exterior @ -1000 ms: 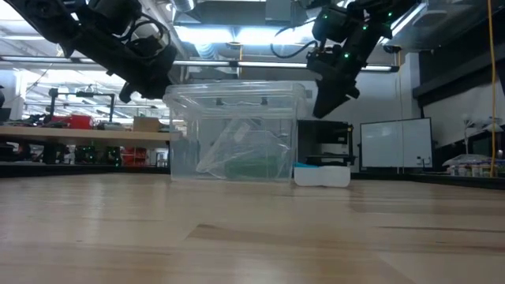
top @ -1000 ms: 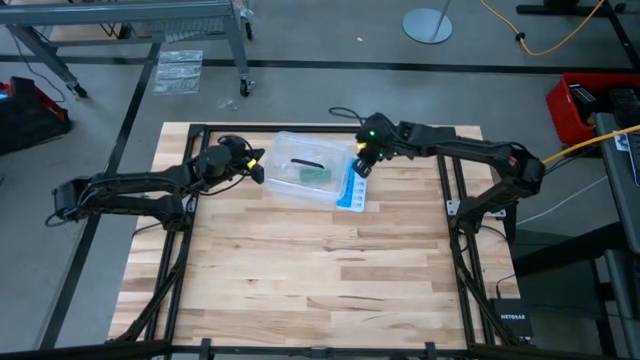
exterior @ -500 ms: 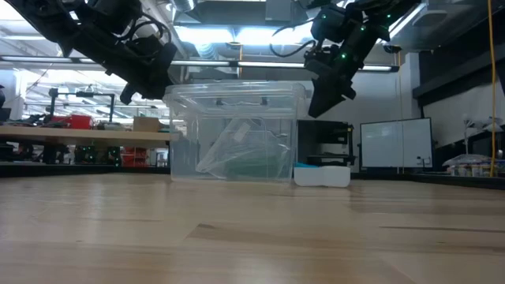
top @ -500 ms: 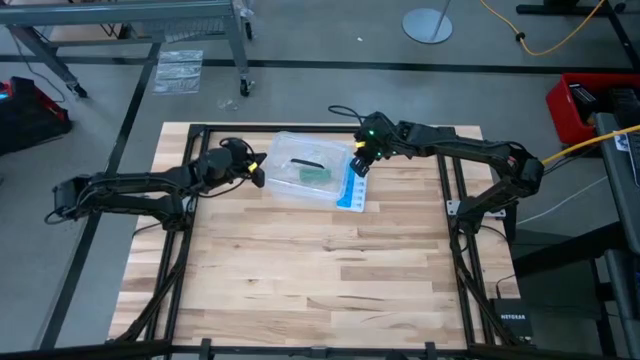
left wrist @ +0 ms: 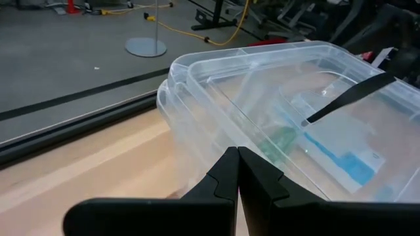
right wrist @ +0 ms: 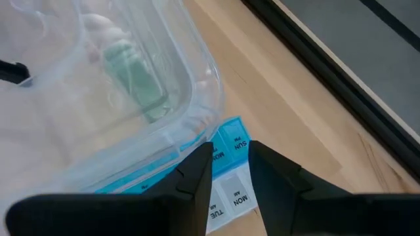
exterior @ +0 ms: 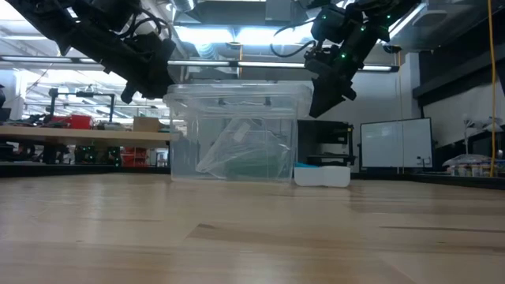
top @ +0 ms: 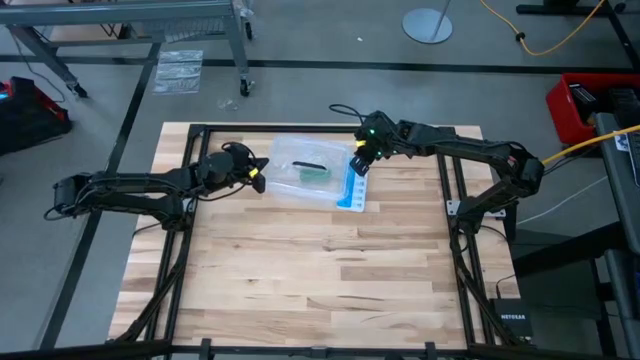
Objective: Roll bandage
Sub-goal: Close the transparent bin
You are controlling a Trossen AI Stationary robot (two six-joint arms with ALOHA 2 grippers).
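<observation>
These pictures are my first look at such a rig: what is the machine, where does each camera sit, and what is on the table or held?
Two dark robot arms work at a wooden table. One camera looks straight down, one sits level with the tabletop, and one rides on each wrist. At the far middle stands a clear plastic box with the green bandage inside; a blue-and-white pill organizer lies against its right side. The left gripper, fingers shut and empty, is at the box's left edge. The right gripper hangs over the box's right edge with fingers apart. Nothing is held.
</observation>
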